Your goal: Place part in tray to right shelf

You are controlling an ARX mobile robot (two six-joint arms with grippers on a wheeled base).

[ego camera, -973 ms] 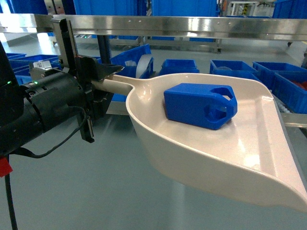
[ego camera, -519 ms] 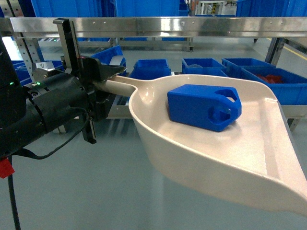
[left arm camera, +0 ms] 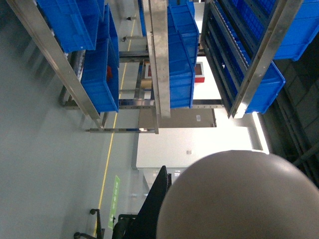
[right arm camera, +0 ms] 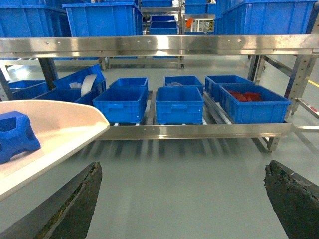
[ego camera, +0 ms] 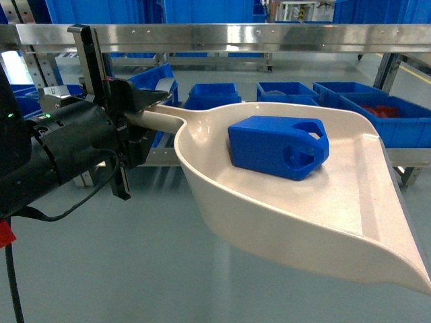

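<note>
The cream tray [ego camera: 337,202] hangs in the air across the middle of the head view, lip toward the lower right. The blue part [ego camera: 279,147] lies on its side in the tray's deep end. My left gripper [ego camera: 149,112] is shut on the tray's handle [ego camera: 161,120] at the left. In the left wrist view the tray's rounded underside [left arm camera: 239,199] fills the lower right beside one black finger [left arm camera: 155,206]. My right gripper [right arm camera: 183,170] is open over bare floor, with the tray [right arm camera: 55,130] and part [right arm camera: 15,135] to its left. The right shelf [right arm camera: 159,45] stands ahead.
The steel rail [ego camera: 236,37] crosses the top of the head view. Several blue crates [right arm camera: 179,103] sit on the low shelf level behind the tray, one holding red pieces [right arm camera: 249,95]. Grey floor [ego camera: 135,269] lies below the tray. More crate racks [left arm camera: 99,74] show in the left wrist view.
The shelf and crates slid left across the head view and then settled. The tray with the part has stayed in place. My left gripper keeps its hold on the handle.
</note>
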